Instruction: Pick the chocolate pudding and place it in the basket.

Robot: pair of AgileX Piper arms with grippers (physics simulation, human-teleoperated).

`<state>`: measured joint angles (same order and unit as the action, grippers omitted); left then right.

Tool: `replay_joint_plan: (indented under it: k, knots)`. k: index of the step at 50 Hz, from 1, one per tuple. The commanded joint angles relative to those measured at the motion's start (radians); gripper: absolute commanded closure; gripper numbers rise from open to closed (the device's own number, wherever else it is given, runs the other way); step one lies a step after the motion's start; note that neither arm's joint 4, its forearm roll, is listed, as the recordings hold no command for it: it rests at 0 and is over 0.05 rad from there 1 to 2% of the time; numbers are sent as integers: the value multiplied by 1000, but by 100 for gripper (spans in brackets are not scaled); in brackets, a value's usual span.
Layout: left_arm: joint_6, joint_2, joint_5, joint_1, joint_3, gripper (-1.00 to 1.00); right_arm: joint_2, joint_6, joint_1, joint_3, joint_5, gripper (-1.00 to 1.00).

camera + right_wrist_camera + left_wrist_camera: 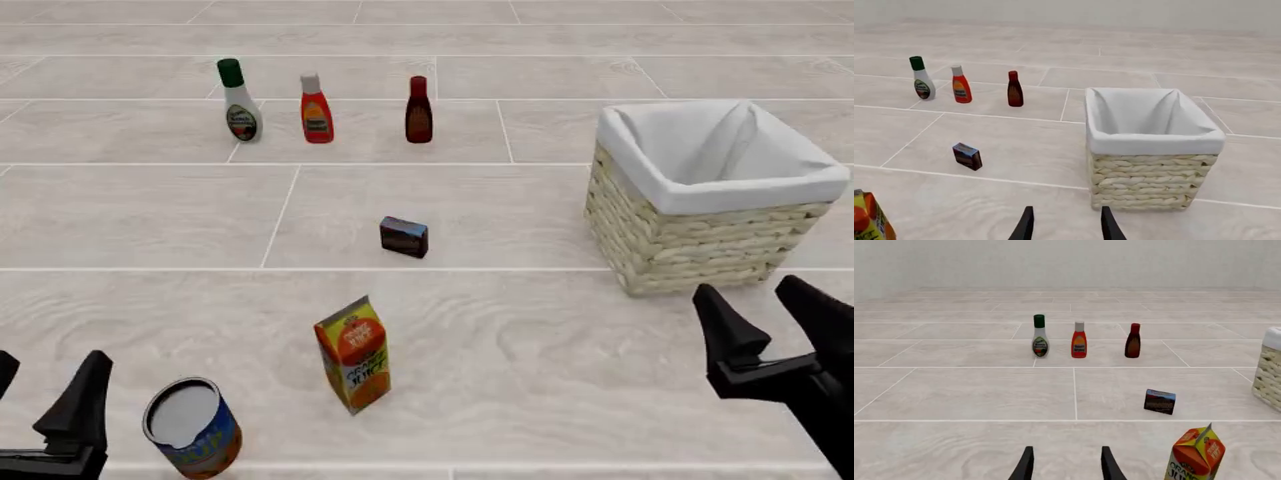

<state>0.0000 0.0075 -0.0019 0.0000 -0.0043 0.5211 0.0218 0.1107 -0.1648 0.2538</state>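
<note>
The pudding (403, 237) stands on the table, well ahead of both grippers: forward and left of the right gripper (774, 318), forward and right of the left gripper (1065, 465). Both are spread, holding nothing. The basket (694, 245) sits just ahead of the right one.

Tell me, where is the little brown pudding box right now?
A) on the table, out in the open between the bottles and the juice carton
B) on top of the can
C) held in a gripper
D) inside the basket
A: the pudding sits alone on the table, nearer than the bottles, beyond the juice carton, left of the basket.
</note>
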Motion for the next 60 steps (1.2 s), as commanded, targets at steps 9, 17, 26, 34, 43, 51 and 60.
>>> replay_joint_plan:
  k: [9,17,26,34,43,51,60]
  knots:
    - [0,0,0,0,0,-100,212,-1,64,-118,81,-100]
    - [0,0,0,0,0,-100,270,-14,104,-160,96,-100]
    - [0,0,0,0,0,-100,348,-16,132,-216,119,-100]
    - [0,0,0,0,0,-100,406,-12,147,-275,117,-100]
    - [0,0,0,0,0,-100,486,-15,151,-346,123,-100]
    - [0,0,0,0,0,-100,560,-20,163,-383,142,-100]
    - [0,0,0,0,0,-100,649,-16,168,-420,176,-100]
